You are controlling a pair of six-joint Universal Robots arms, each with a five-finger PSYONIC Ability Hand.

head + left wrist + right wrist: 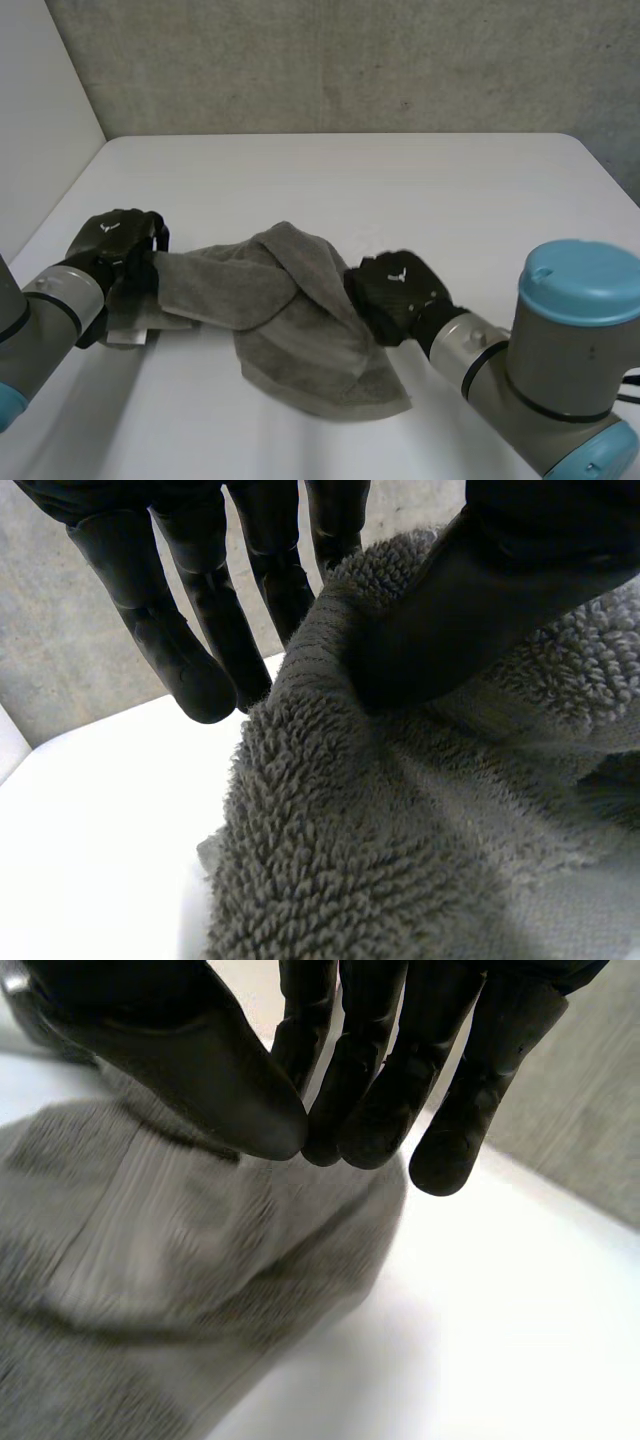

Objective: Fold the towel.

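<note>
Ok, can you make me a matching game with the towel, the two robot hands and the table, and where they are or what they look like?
1. towel
2. left hand
3. right hand
4. table

A. white
B. at the towel's right side
C. grey and crumpled
D. pinching the towel's left end

Pairs: 1-C, 2-D, 3-B, 4-A.
</note>
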